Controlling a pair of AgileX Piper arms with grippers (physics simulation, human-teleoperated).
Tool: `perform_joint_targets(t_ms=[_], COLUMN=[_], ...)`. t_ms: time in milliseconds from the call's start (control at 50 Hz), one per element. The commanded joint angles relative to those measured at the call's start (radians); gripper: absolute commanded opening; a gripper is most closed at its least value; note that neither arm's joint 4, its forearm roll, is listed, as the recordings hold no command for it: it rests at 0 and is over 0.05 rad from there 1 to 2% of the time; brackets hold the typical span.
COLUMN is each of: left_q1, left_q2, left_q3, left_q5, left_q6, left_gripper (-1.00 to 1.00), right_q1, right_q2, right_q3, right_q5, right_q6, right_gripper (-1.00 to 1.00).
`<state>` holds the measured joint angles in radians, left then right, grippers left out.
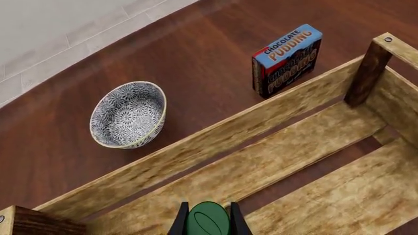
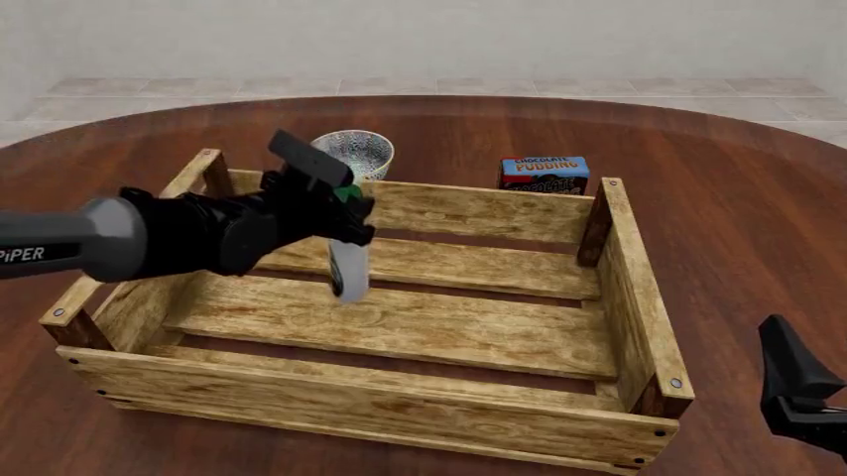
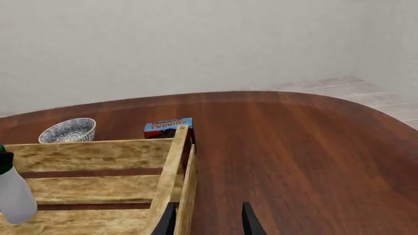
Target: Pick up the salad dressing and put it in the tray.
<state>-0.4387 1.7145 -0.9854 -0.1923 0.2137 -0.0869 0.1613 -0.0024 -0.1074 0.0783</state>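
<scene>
The salad dressing (image 2: 348, 270), a slim white bottle with a dark green cap, hangs inside the tray (image 2: 384, 402), low over its rear slats and near the left end. My left gripper (image 2: 337, 213) is shut on the bottle's neck. In the left wrist view the green cap (image 1: 207, 219) sits between the two dark fingers (image 1: 179, 223), above the tray's floor slats (image 1: 287, 161). The right wrist view shows the white bottle (image 3: 13, 196) at the picture's edge, inside the tray (image 3: 173, 166). My right gripper (image 2: 794, 382) is open with nothing in it, outside the tray's right front corner; its fingertips (image 3: 248, 220) show apart.
A small patterned bowl (image 2: 355, 151) stands just behind the tray's back wall on the left. A blue chocolate pudding box (image 2: 544, 174) stands behind the back wall on the right. Bare round wooden table (image 2: 741, 198) lies to the right of the tray.
</scene>
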Motion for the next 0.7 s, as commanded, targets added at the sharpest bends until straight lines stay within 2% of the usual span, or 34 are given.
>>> perform_joint_targets(t_ms=[20,700], left_q1=[0.000,0.000], left_q2=[0.009,0.044], left_q3=[0.001,0.029], left_q5=[-0.012,-0.047], left_q6=[0.004,-0.005], left_gripper=[-1.00,-1.00], right_q1=[-0.002,-0.005], right_q2=[0.002,-0.007], right_q3=[-0.001,-0.002], right_q5=[-0.001,0.010], right_q6=[0.003,0.004], right_gripper=[1.00,1.00])
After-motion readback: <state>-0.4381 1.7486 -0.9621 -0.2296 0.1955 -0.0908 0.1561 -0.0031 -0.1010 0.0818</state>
